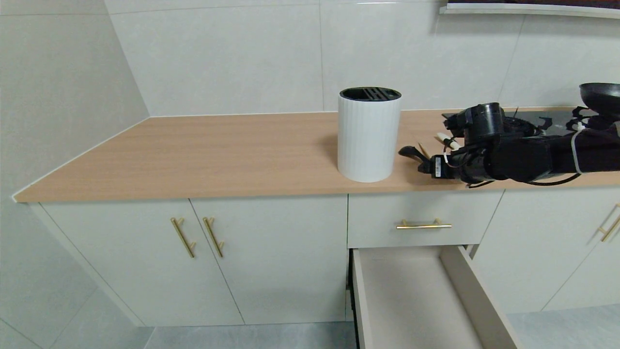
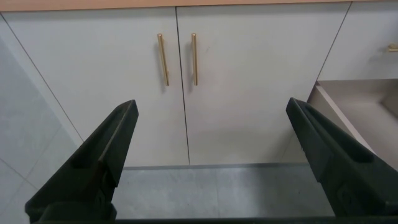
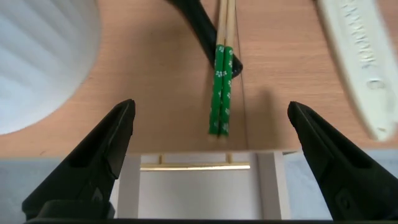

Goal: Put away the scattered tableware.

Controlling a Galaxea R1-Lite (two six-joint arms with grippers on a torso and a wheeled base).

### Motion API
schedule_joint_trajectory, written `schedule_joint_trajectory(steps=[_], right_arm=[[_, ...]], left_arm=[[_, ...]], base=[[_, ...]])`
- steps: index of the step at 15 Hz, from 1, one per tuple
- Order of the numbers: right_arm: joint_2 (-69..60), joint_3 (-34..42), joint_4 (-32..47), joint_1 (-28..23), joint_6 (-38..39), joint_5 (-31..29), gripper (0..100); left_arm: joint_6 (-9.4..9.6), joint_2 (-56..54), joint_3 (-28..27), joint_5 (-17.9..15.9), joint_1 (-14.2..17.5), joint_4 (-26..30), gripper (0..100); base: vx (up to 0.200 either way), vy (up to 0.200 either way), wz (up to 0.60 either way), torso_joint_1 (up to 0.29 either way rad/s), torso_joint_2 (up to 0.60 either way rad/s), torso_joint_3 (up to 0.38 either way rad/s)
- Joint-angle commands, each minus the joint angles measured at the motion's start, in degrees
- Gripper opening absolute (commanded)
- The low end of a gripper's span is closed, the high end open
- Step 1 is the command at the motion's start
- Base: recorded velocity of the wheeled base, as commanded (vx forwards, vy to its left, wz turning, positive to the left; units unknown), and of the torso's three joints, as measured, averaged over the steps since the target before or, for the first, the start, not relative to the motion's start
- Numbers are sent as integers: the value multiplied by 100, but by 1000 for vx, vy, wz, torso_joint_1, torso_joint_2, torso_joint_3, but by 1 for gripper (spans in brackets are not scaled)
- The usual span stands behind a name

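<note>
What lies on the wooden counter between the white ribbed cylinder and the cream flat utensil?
A pair of wooden chopsticks with green ends, lying over a black utensil handle; the right wrist view shows it.

The right arm (image 1: 533, 157) is looking chunky and matte black, sporting a round drum-shaped housing (image 1: 484, 118) near the wrist. Thin black cables (image 1: 552, 182) are looping underneath, a white band (image 1: 575, 150) is wrapping the forearm, and a little white label (image 1: 438, 170) is sitting by the right gripper (image 1: 415, 157). The fingers (image 2: 99, 162) of the left gripper (image 2: 211, 106) are showing up as plain black wedges.
</note>
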Motion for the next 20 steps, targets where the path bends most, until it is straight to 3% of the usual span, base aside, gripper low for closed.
schedule_joint_trajectory(steps=[1,7,8,20], right_arm=[[189,-94,-11,-19,12,-12,100],[233,-182,-11,-45,117,-12,100],[242,-182,-11,-72,117,-12,0],[-215,-77,42,-151,284,-12,0]], left_arm=[[-2,8,0,1,1,0,100],[-2,8,0,1,1,0,100],[-2,8,0,1,1,0,100],[-2,8,0,1,1,0,100]], base=[[0,0,0,0,0,0],[0,0,0,0,0,0],[0,0,0,0,0,0],[0,0,0,0,0,0]])
